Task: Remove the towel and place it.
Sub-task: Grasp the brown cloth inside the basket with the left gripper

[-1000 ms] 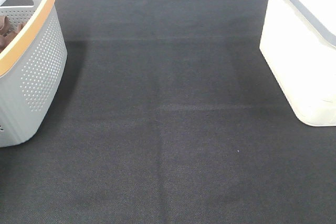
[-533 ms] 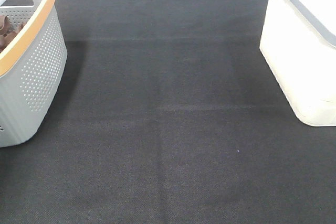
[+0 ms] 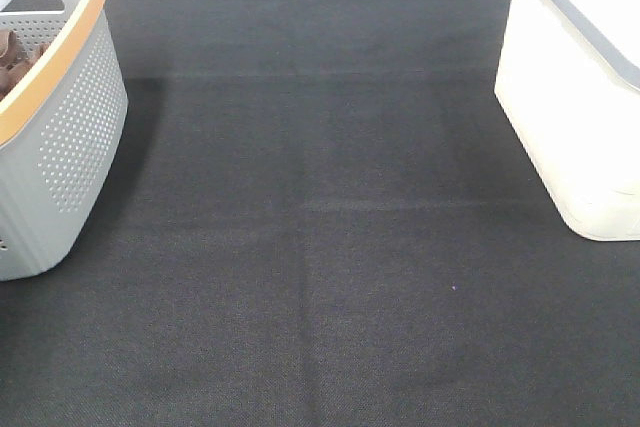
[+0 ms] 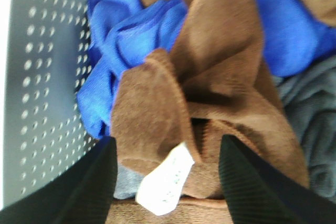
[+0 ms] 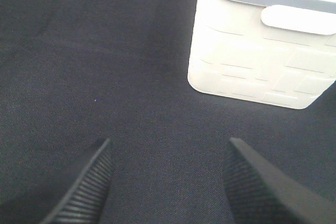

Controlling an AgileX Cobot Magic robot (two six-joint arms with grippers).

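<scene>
I count one basket [image 3: 60,137] and one bin [image 3: 570,117]. In the basket: one blue cloth [image 4: 131,30], one grey cloth [image 4: 315,114], one tag [image 4: 165,179]. At least one brown towel [image 4: 226,66]; I cannot separate the brown folds further.

I see a rust-brown microfibre towel [image 4: 220,77] with a white tag [image 4: 167,179], beside a bright blue cloth [image 4: 131,30] and a dark grey cloth [image 4: 310,119]. At upper left, the grey plastic basket [image 3: 70,147] is dotted with holes and orange-rimmed. The woven worktop [image 3: 320,247] is black, and the plastic bin [image 3: 570,127] is white with a grey rim. The left fingers [image 4: 86,190] are black and ribbed.
</scene>
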